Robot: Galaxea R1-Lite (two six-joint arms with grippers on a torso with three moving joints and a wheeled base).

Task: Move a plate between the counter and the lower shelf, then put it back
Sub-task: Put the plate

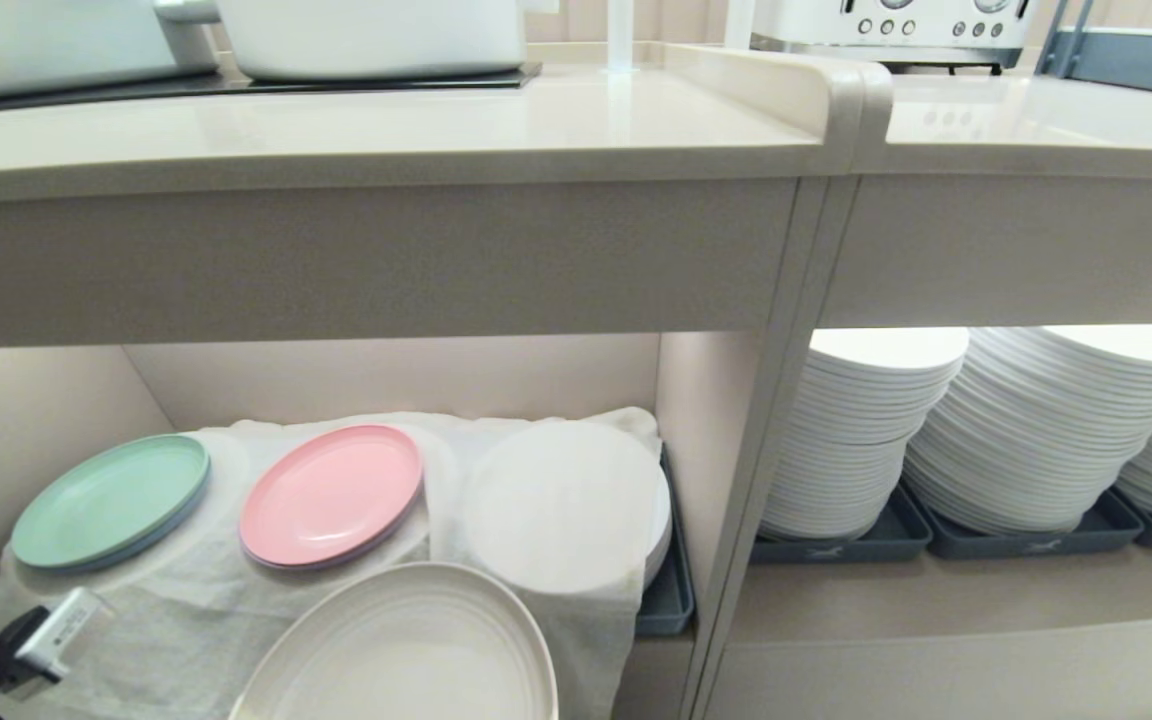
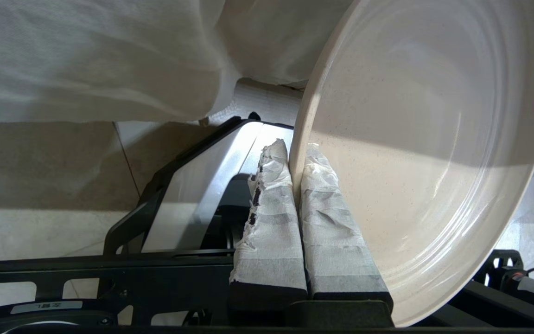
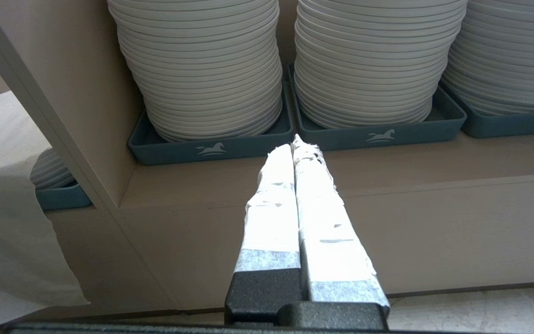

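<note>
The left pincer (image 2: 297, 160) is clamped on the rim of the plate (image 2: 429, 153), one taped finger on each side of the edge, so the plate stands out sideways from it. In the head view the plate (image 1: 406, 650) hangs near the front of the lower shelf (image 1: 386, 375), over the white cloth (image 1: 186, 620) and nearer than the pink plate (image 1: 331, 495). Judged from this, the carry between shelf and bench (image 1: 386, 130) is under way; next it must clear the bench's front edge. The right pincer (image 3: 295, 148) rests closed and empty by the stacked plates (image 3: 206, 69).

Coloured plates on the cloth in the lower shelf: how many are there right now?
2 on top: a mint-green plate at the left of the white cloth and a pink plate beside it toward the middle. Darker rims under each suggest more plates stacked beneath.
</note>
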